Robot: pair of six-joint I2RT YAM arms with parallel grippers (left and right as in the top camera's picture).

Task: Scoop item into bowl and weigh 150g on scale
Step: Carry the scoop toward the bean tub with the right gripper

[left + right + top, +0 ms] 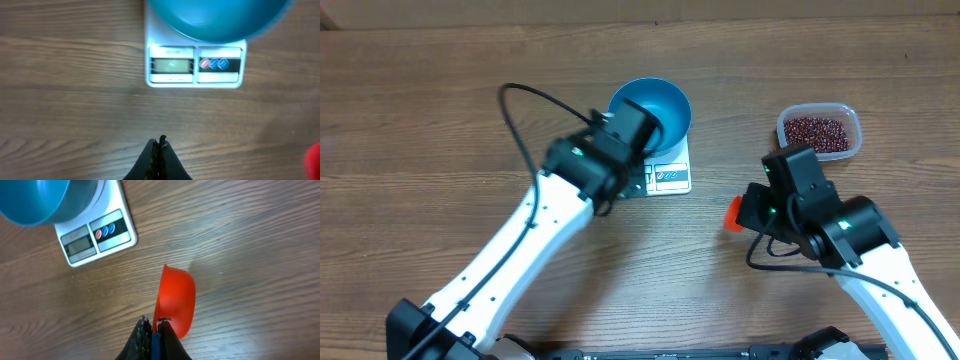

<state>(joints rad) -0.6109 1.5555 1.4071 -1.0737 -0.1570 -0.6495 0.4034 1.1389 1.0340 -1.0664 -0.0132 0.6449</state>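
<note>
Left end effector (159,144) is hanging high over the bare wooden desk (60,100), its fingers pressing flat together and gripping nothing. Straight ahead of it, a little apart, the white scale (195,70) is lying flat with its display edge facing the fingers; the display is too blurred to read, and three small round buttons (213,63), one red and two blue, are sitting beside it. The blue bowl (215,20) is standing on the scale beyond the display, overhanging the platform's far part. From overhead, the left arm's wrist is covering the bowl's near-left rim, and the bowl (660,105) is showing only its blue inside.

Right of the scale, the red scoop (732,213) is being held well above the desk. Right end effector (152,322) is closing narrowly on the scoop (175,300) at its near end, the cup reaching forward from the fingertips with its hollow side turned left. In the right wrist view, scale and bowl are lying ahead and to the left of this end effector, well apart.

Beans (815,132) are lying in a heap inside a clear rectangular container (853,128), ahead of and right of the right end effector, well apart from the bowl.
</note>
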